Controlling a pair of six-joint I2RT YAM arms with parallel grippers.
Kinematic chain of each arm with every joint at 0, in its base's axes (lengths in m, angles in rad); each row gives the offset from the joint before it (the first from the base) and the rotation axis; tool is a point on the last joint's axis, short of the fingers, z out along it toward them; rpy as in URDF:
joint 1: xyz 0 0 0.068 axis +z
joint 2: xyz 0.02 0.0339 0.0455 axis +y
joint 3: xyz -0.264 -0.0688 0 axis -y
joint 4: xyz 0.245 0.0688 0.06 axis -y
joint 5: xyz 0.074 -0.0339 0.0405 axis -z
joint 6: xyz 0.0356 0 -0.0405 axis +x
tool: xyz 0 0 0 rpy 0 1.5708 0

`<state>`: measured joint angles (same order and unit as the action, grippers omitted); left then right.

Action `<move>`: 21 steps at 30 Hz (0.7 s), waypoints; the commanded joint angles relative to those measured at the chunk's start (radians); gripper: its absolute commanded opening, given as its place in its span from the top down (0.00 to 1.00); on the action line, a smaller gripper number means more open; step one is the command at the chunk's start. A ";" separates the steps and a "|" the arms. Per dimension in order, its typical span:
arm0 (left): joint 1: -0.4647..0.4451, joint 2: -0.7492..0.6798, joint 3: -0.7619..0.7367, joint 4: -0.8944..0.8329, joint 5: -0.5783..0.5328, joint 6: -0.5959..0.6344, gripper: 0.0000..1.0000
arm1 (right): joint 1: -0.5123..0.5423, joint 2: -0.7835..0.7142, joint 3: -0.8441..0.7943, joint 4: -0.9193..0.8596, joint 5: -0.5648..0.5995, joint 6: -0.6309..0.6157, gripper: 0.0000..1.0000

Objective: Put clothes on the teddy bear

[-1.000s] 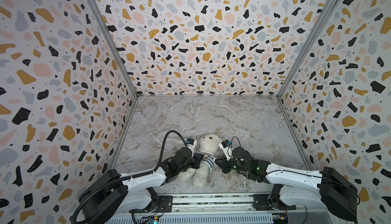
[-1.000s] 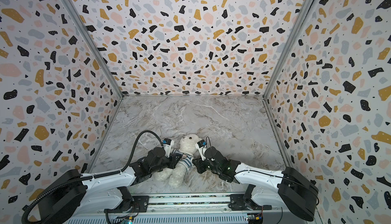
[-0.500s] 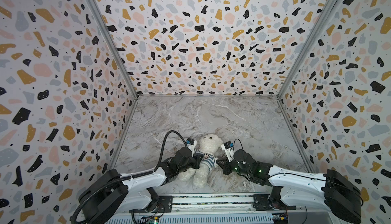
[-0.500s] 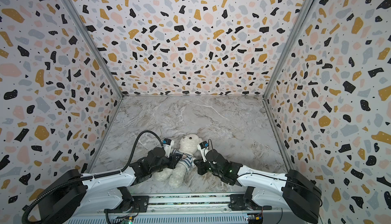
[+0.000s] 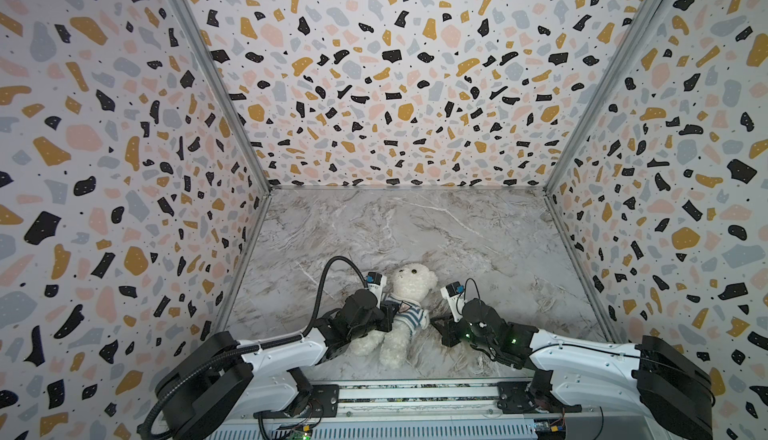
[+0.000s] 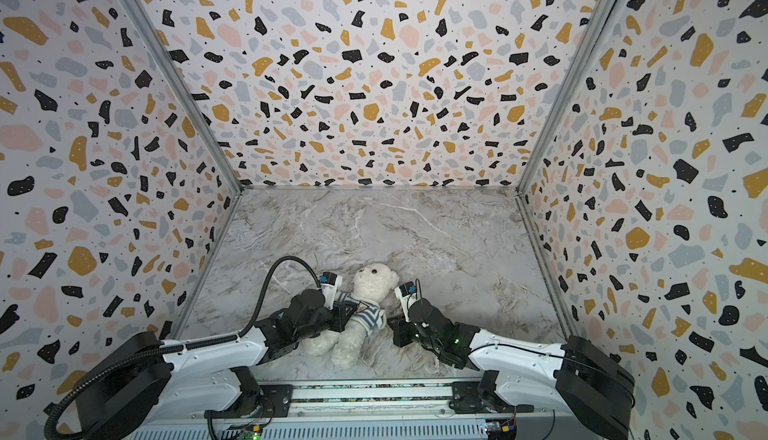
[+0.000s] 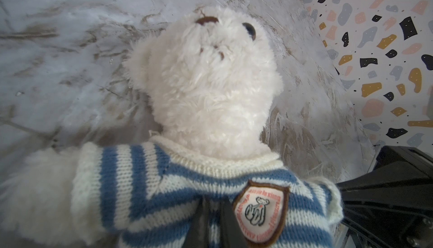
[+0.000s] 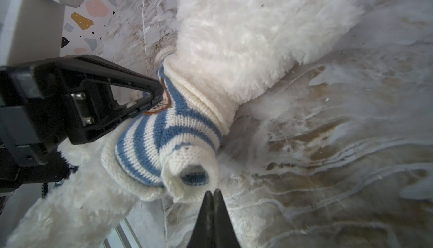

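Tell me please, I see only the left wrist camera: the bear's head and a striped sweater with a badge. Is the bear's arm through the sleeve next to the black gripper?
Observer: No. The right wrist view looks straight into that sleeve of the sweater. Its cuff is hollow and no paw shows.
Operator: Is the right gripper open?
Observer: The right gripper is shut, with its tips at the cuff's edge. I cannot tell whether any knit is caught.
Operator: And lower down?
Observer: In both top views the bear lies with its bare legs toward the robot's base. The sweater covers only the chest.
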<state>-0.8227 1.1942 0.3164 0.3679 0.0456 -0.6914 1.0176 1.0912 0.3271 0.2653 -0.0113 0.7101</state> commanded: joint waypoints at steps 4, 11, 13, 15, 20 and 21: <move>0.008 0.033 -0.025 -0.083 -0.003 0.023 0.87 | 0.001 0.064 0.043 0.081 -0.031 -0.035 0.95; 0.008 0.044 -0.031 -0.071 0.002 0.024 0.87 | 0.005 0.121 0.073 0.146 -0.084 -0.064 0.95; 0.009 0.045 -0.032 -0.072 0.003 0.023 0.87 | 0.005 0.121 0.072 0.164 -0.093 -0.073 0.95; 0.009 0.045 -0.034 -0.071 0.004 0.026 0.87 | 0.007 0.117 0.067 0.190 -0.105 -0.080 0.94; 0.010 0.043 -0.043 -0.058 0.014 0.034 0.87 | 0.007 0.148 0.091 0.202 -0.137 -0.111 0.92; 0.010 0.039 -0.042 -0.059 0.022 0.045 0.87 | 0.007 0.161 0.099 0.203 -0.141 -0.118 0.91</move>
<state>-0.8192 1.2095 0.3099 0.3931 0.0528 -0.6842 1.0195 1.2320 0.3706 0.4282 -0.1188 0.6289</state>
